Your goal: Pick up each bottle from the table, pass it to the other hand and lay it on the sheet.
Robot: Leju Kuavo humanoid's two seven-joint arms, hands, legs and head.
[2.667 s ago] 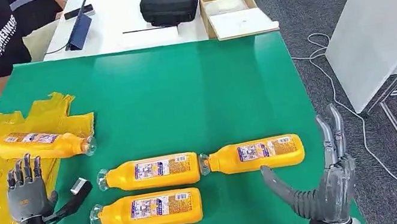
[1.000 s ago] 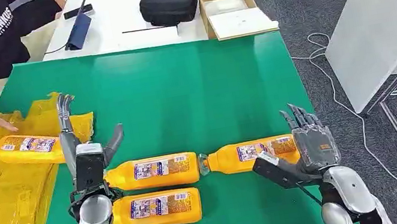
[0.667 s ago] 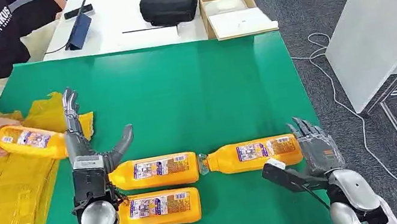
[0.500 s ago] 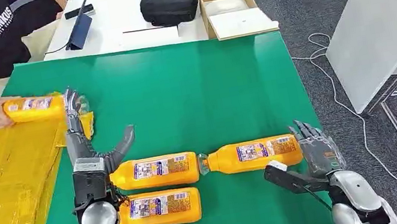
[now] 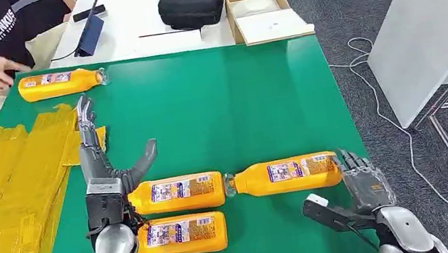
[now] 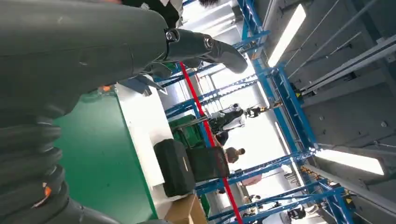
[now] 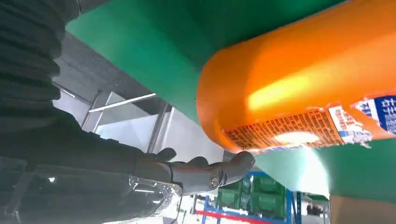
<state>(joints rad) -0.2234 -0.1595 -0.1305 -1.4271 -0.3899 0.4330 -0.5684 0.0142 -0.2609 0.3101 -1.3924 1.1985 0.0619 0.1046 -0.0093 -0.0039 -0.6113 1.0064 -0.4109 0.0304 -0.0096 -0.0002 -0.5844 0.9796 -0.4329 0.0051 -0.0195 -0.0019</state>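
- Head view: left hand (image 5: 98, 162) spread wide, holding nothing, above one bottle (image 5: 176, 194).
- Right hand (image 5: 359, 185) spread too, beside another bottle (image 5: 286, 175) on tabletop (image 5: 218, 107).

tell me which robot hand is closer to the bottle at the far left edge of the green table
Left. The left hand is raised over the table's left side, well short of that far bottle. The right hand is at the near right corner, much farther away.
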